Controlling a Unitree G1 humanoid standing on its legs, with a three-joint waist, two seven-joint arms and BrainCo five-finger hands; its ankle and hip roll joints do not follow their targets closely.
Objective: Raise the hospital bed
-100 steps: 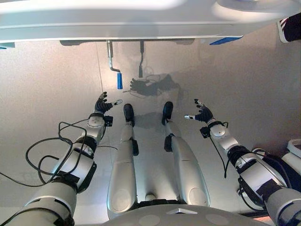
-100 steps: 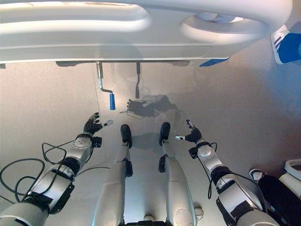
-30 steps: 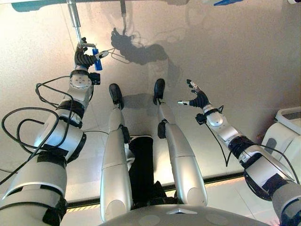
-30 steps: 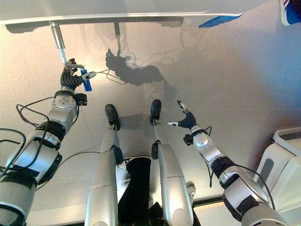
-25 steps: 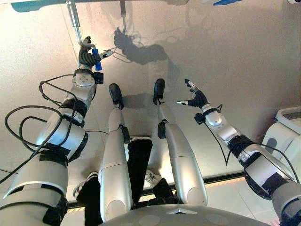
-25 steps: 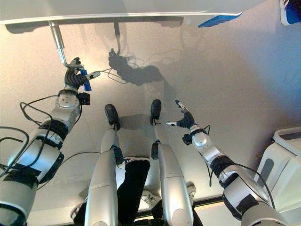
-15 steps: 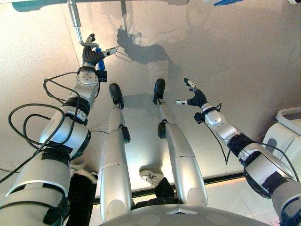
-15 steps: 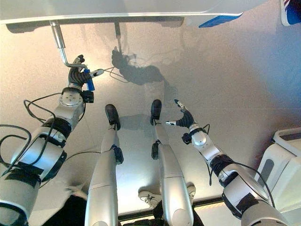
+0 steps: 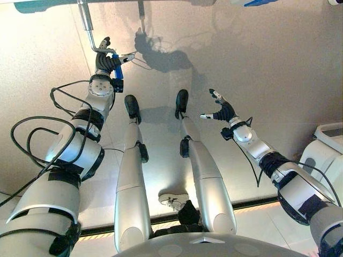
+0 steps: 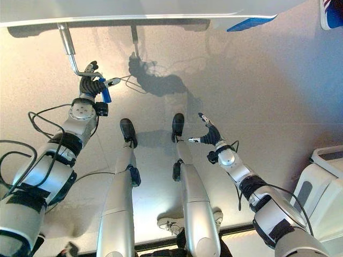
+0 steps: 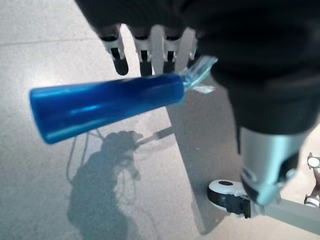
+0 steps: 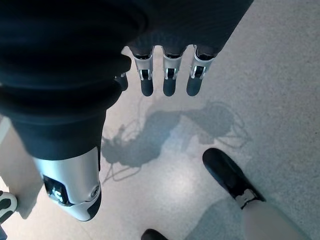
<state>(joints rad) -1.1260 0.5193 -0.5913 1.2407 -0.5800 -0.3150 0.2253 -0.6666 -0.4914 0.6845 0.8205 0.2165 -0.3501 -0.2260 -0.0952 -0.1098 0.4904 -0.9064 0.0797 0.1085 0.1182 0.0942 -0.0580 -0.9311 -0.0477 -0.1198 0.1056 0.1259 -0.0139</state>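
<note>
Hospital bed's smooth blue plastic crank handle (image 11: 105,106) sat beside the open left hand (image 9: 105,63); right hand (image 9: 221,110) hung loose, fingers relaxed.

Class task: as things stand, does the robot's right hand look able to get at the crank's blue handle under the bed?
Probably not directly. The blue handle sits on the robot's left, close beside the left hand, whose fingers are still open. The right hand hangs open over bare floor, well apart.

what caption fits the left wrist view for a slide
The left hand holds its fingers open by the blue cylindrical crank handle, above the speckled grey floor.
</note>
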